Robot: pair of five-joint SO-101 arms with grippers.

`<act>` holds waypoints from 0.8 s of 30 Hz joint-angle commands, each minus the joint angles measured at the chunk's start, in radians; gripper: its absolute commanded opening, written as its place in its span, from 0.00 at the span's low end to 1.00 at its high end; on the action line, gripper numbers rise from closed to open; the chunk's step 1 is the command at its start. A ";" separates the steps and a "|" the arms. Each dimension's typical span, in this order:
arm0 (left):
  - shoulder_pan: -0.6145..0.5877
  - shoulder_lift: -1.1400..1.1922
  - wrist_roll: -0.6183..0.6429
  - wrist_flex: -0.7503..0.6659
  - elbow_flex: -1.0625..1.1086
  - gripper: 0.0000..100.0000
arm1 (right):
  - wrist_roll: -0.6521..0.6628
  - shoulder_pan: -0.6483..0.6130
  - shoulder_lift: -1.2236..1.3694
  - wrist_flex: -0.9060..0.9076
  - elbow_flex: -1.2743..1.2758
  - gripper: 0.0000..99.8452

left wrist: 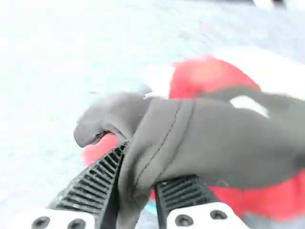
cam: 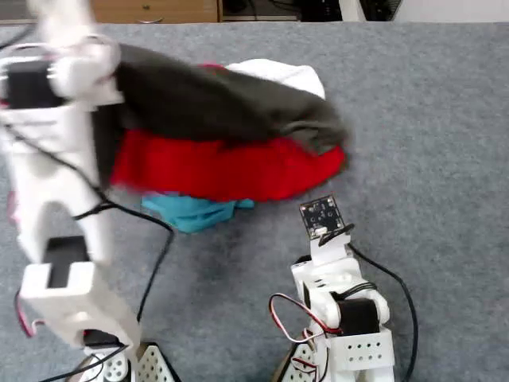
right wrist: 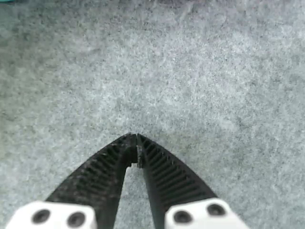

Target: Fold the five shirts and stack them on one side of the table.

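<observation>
Grip tight on a fold of the dark grey shirt [cam: 223, 103], the left gripper [left wrist: 138, 162] holds it draped over the red shirt [cam: 223, 167] on the grey table [cam: 429, 119]. A teal shirt [cam: 191, 211] pokes out beneath and a white shirt [cam: 286, 76] lies behind. The right gripper [right wrist: 134, 137] – tips pressed together – hangs over bare felt.
</observation>
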 commanded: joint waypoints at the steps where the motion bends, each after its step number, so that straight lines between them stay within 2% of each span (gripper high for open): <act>1: -0.227 -0.071 -0.023 0.011 -0.048 0.02 | -0.002 -0.012 -0.094 0.005 0.001 0.01; 6: -0.456 -0.064 -0.086 0.009 -0.038 0.02 | -0.002 -0.013 -0.094 0.005 0.001 0.01; 12: -0.575 0.039 -0.106 0.002 -0.048 0.02 | -0.002 -0.013 -0.094 0.005 0.001 0.01; 19: -0.781 0.114 -0.100 -0.141 -0.048 0.02 | -0.002 -0.015 -0.094 0.005 0.001 0.01; 24: -0.870 0.113 -0.104 -0.198 -0.048 0.02 | -0.002 -0.015 -0.094 0.005 0.001 0.01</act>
